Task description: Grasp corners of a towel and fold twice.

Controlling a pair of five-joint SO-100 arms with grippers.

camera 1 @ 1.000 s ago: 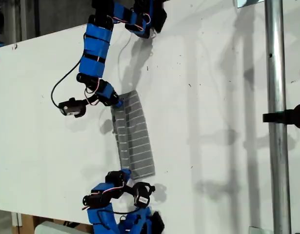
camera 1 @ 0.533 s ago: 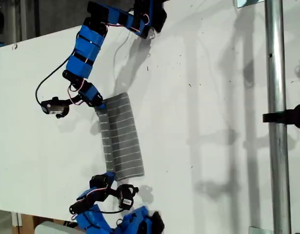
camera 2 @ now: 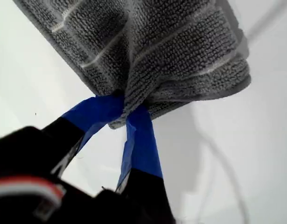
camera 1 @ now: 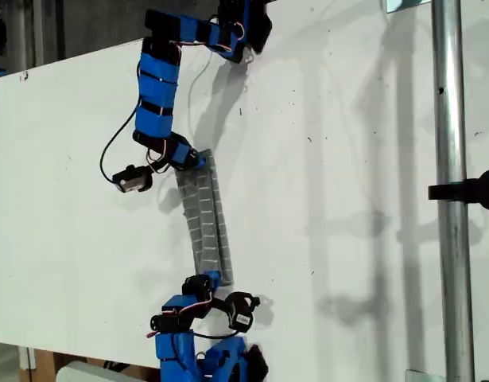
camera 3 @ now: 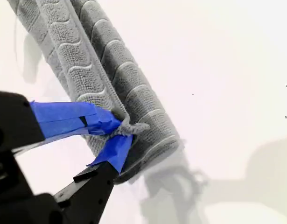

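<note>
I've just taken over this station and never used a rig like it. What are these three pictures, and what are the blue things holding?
The exterior view looks down on a white table with two blue robot arms. Between them hangs the towel, a grey striped cloth bunched into a narrow strip. The other two pictures come from cameras riding on each arm. In one, my first gripper, blue-taped, is pinched shut on a towel corner. In the other, my second gripper pinches another corner. The first is the upper arm in the exterior view, the second the lower.
</note>
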